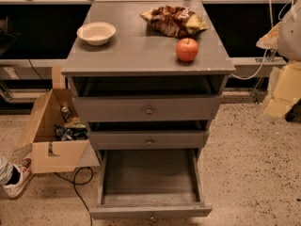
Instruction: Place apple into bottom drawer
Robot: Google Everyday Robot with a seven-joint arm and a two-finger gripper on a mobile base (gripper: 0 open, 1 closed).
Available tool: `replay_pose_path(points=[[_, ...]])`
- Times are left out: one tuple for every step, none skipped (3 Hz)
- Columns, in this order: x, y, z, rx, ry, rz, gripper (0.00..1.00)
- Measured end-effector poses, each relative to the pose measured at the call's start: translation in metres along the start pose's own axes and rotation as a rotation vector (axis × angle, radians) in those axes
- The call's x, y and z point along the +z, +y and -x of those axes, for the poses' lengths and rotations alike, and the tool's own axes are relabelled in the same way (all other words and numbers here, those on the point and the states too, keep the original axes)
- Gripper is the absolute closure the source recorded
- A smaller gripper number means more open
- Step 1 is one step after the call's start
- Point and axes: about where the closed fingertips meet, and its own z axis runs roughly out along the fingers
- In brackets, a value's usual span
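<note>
- The grey cabinet (148,108) fills the middle of your view. Its flat worktop (136,51) carries three things, and three drawers are stacked below it.
- The bottom drawer (150,175) is pulled well out toward you. Its bare floor shows, and its front panel sits at the lower edge of the view. The two shallower drawers (148,139) sit above it, each with a small round knob.
- A cardboard box (44,135) stands on the floor just left of the cabinet, with its flaps up and a can and some packets inside.
- The gripper (281,95) hangs at the far right edge as a pale yellowish shape. It is off the side of the cabinet, higher than the worktop and well apart from the apple; you cannot make out whether it is parted or closed.
- A brown-and-yellow chip bag (174,20) lies crumpled at the back right of the worktop.
- A pale bowl (96,33) sits upright at the back left, well apart from the bag.
- The apple (187,50) stands stem up at the front right of the worktop, just in front of the chip bag and near the right edge. It is to the left of the gripper and lower, with the worktop's right edge between them.
- A shoe (14,180) shows at the lower left edge, and a dark cable (77,187) lies looped on the floor beside the box.
</note>
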Motion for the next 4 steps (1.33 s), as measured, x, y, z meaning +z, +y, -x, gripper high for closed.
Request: replay_pose_path(points=[[-0.001,-0.001,0.001,0.003,-0.004,-0.004,0.0],[0.005,-0.017,0.016,0.077,-0.09,-0.038,0.0],[0.027,-0.054,0.045,0.199,-0.236,-0.083,0.0],[0.025,-0.065,0.052,0.213,-0.268,-0.121,0.0]])
